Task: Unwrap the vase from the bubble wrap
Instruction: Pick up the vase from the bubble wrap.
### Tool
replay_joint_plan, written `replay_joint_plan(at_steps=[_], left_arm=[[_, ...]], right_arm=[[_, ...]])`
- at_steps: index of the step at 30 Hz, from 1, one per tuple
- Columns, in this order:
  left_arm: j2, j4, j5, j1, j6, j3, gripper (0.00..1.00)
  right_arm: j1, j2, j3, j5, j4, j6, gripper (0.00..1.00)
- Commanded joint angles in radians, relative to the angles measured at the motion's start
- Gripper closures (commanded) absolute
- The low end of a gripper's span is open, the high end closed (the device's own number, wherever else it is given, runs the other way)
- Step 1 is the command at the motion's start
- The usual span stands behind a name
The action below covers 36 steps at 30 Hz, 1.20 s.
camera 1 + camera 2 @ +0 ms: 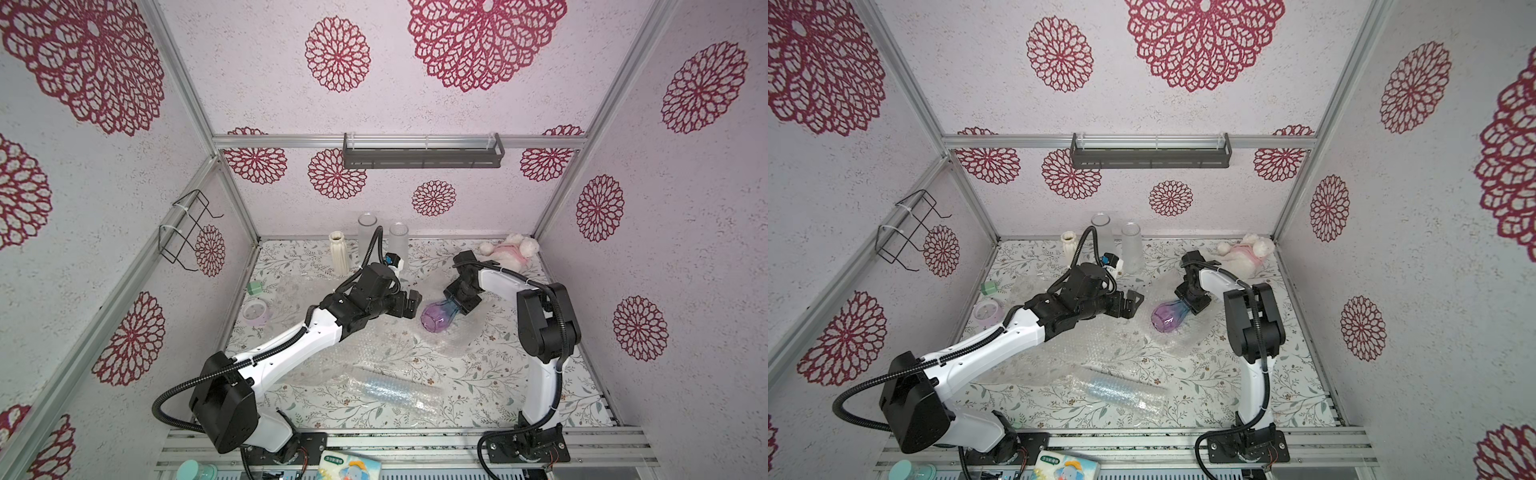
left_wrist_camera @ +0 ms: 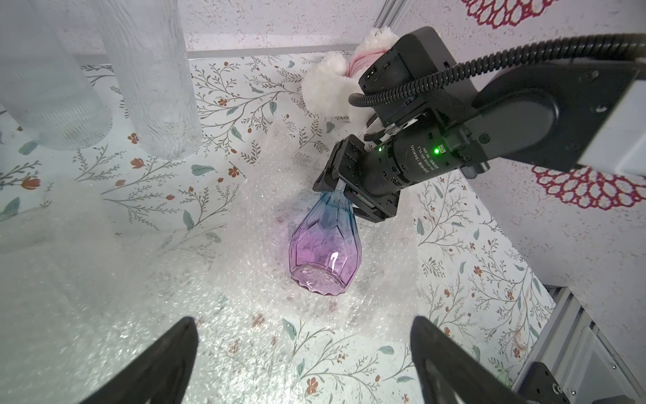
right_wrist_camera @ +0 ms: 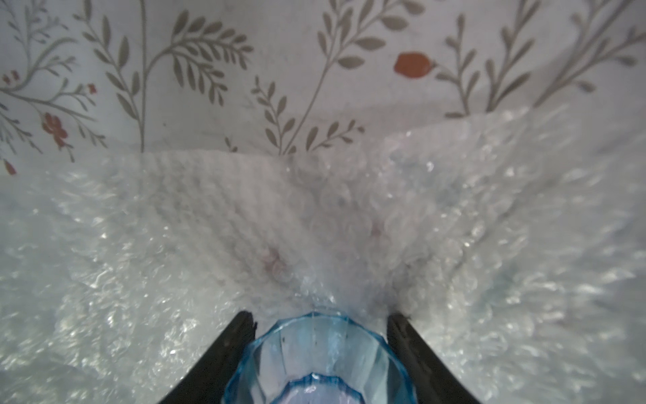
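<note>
The vase (image 2: 325, 252), faceted glass shading from blue at the neck to purple at the base, lies on its side on the bubble wrap (image 2: 157, 297). The wrap is spread open beneath and around it, towards the back of the table (image 1: 503, 399). No layer of the sheet covers the glass, so I judge the unwrapping itself to be all but done and the step in hand to be taking the vase off the sheet. The right gripper (image 3: 320, 314) is at the neck, one jaw on either side of the blue rim. In the right wrist view its fingers look to lie against the glass, but I cannot tell whether they pinch it or only flank it. The left gripper (image 2: 302, 320) hangs near the vase's base, above the wrap, its jaws spread wide with nothing between them. The next move calls for a sure but gentle hold on the narrow neck before any lift, since the glass is smooth and the heavy end is the base, which may swing down. The free left gripper could press the sheet down so that it does not ride up with the vase.
</note>
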<state>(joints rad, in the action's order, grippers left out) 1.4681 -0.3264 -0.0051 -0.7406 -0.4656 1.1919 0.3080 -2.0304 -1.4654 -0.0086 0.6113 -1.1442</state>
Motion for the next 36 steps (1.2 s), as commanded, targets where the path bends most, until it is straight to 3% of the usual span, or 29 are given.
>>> replay_joint_plan(at_steps=[1, 10, 28, 36], left_arm=[[-0.036, 0.016, 0.004, 0.010, -0.006, -0.016, 0.03], [-0.072, 0.013, -0.013, 0.011, -0.015, -0.036, 0.03], [-0.161, 0.016, -0.039, 0.018, -0.041, -0.090, 0.03], [-0.194, 0.022, -0.044, 0.019, -0.052, -0.120, 0.03]], right_arm=[[0.022, 0.091, -0.015, 0.081, 0.025, 0.010, 0.39], [0.122, 0.187, -0.041, 0.253, 0.047, 0.072, 0.40], [0.435, 0.374, 0.000, 0.668, 0.056, 0.197, 0.41], [0.509, 0.395, 0.071, 0.758, -0.014, 0.229, 0.42]])
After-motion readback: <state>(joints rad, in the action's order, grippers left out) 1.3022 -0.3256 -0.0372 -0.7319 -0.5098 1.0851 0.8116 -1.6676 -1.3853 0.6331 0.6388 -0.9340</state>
